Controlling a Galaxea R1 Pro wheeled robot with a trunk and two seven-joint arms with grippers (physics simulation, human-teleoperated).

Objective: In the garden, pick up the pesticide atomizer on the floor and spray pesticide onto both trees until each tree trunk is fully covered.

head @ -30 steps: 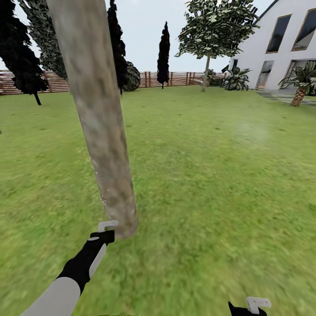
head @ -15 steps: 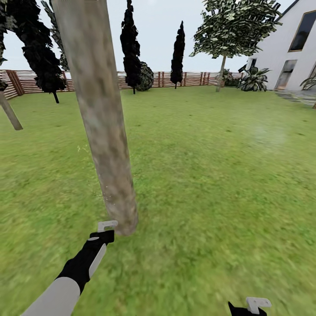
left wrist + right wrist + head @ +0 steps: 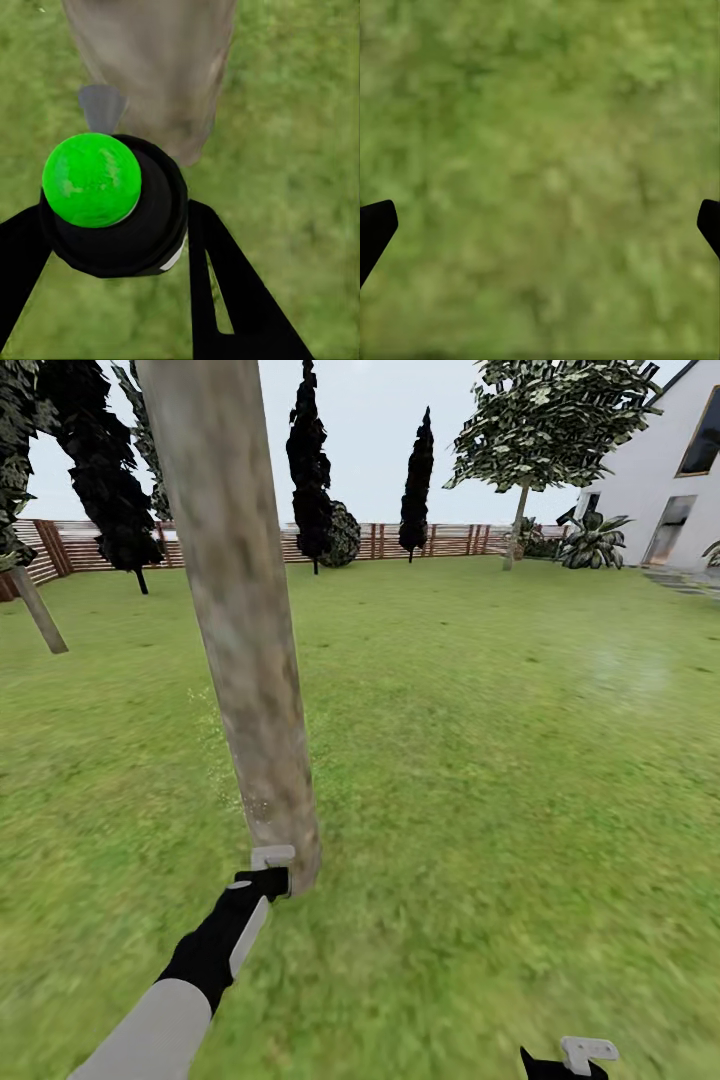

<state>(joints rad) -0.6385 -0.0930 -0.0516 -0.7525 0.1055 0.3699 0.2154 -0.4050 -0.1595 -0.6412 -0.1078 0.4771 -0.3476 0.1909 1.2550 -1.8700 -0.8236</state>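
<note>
The left end effector (image 3: pixel 268 870) has edged closer to the tree trunk (image 3: pixel 245 630), clamping the pesticide atomizer (image 3: pixel 112 206) at its base; white pesticide (image 3: pixel 225 775) specks suggest spraying under way. The right end effector (image 3: pixel 540 225) hangs wide, empty.

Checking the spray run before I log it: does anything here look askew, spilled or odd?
Nothing looks damaged. The near tree trunk leans in the head view, likely the camera's angle. Fine white specks of pesticide drift beside it and over the grass and also on the bark low on the trunk. The left gripper holds the pesticide atomizer close to the trunk's base.
</note>
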